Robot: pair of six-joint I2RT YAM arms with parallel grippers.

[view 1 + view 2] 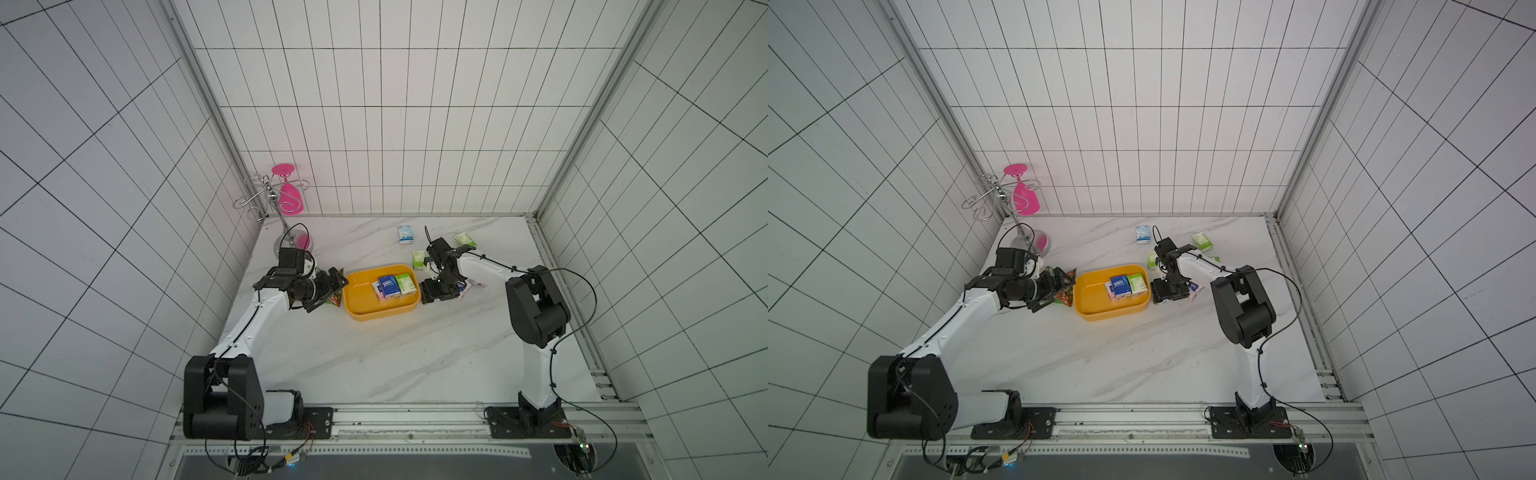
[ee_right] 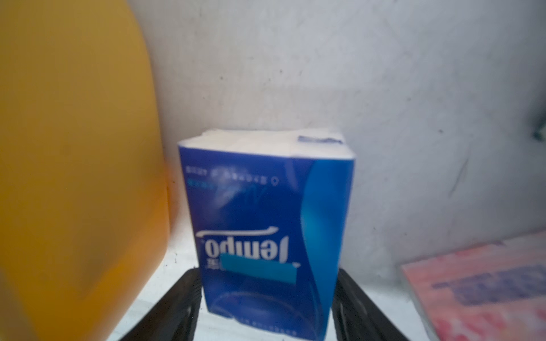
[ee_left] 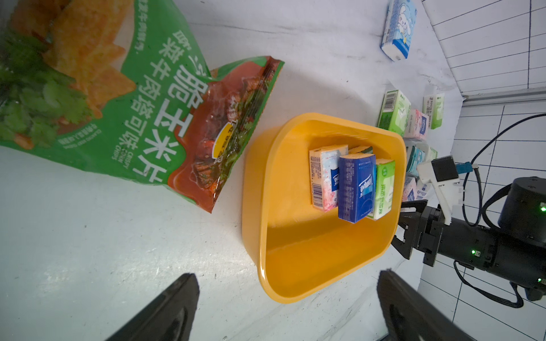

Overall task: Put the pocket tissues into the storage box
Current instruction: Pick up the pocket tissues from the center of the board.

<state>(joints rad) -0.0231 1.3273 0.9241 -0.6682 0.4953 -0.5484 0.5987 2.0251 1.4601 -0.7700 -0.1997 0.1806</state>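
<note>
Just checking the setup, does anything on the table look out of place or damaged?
The green snack bag lies beside the yellow storage box; it is a chip bag, not a tissue packet, so it does not belong with the job. Nothing looks spilled or torn.

Yellow storage box [image 1: 365,313] holds 3 pocket tissues [image 1: 390,286]; the right hand [image 2: 266,274] is at a dark blue packet [image 2: 266,212] just outside.

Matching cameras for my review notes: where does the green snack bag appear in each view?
In a top view: snack bag, a sliver beside the yellow box.
In a top view: same spot, more exposed.
Left wrist: large, beside the yellow box.
Right wrist: not in it.
Shared landmark: the yellow box, in all four.
</note>
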